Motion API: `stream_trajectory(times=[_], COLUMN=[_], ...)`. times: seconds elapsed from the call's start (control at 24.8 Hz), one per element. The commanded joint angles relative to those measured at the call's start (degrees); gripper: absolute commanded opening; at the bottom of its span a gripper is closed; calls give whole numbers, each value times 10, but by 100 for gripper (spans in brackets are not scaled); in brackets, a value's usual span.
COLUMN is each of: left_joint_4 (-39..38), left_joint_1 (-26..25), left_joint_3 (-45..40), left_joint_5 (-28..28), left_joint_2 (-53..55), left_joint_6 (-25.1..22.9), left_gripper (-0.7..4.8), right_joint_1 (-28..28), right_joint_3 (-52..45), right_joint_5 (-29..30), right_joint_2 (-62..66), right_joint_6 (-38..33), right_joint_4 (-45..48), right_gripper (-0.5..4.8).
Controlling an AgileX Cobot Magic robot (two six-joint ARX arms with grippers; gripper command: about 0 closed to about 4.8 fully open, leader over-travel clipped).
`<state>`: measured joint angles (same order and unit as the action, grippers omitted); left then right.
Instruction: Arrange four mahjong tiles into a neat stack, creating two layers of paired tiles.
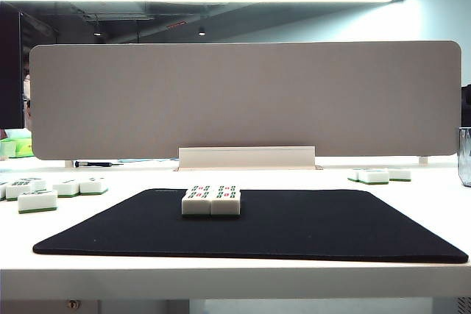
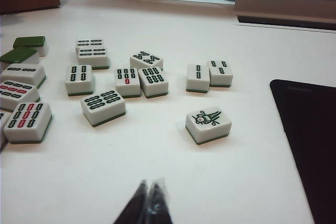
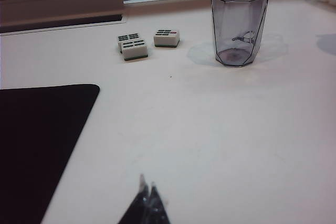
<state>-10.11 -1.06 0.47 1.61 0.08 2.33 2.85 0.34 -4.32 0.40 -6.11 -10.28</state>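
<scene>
Two mahjong tiles (image 1: 211, 201) lie side by side, faces up, on the middle of the black mat (image 1: 294, 226); their fronts are white with a thin green edge at the bottom. Neither gripper shows in the exterior view. My left gripper (image 2: 148, 187) is shut and empty, hovering over bare white table short of several loose tiles, the nearest a bird-marked tile (image 2: 208, 124). My right gripper (image 3: 147, 184) is shut and empty too, over bare table beside the mat's corner (image 3: 37, 140), far from three loose tiles (image 3: 134, 47).
Loose tiles (image 1: 37, 200) lie scattered on the table left of the mat, and a few more tiles (image 1: 374, 176) lie at the right. A clear glass (image 3: 239, 24) stands at the far right. A grey divider panel (image 1: 243, 101) closes off the back of the table.
</scene>
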Motion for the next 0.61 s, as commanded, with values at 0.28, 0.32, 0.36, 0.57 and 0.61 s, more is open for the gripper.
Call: stream_trajectory(times=[0.28, 0.32, 0.36, 0.57, 0.61], left_joint_4=[-7, -7, -7, -7, -7], left_joint_1=[-1, -1, -1, -1, -1], left_joint_3=[-1, -1, -1, -1, -1], left_joint_5=[-3, -3, -3, -3, -3], left_joint_2=[0, 0, 0, 0, 0], left_joint_6=[-2, -2, -2, -2, -2], left_gripper=[8, 8, 8, 8, 8], right_joint_1=[0, 0, 0, 0, 0], right_joint_3=[0, 0, 0, 0, 2], right_joint_5=[0, 0, 0, 0, 0], right_joint_2=[-5, -5, -5, -5, -5], right_joint_6=[2, 2, 2, 2, 2], right_joint_4=[2, 2, 2, 5, 6], right_gripper=[-1, -1, -1, -1, -1])
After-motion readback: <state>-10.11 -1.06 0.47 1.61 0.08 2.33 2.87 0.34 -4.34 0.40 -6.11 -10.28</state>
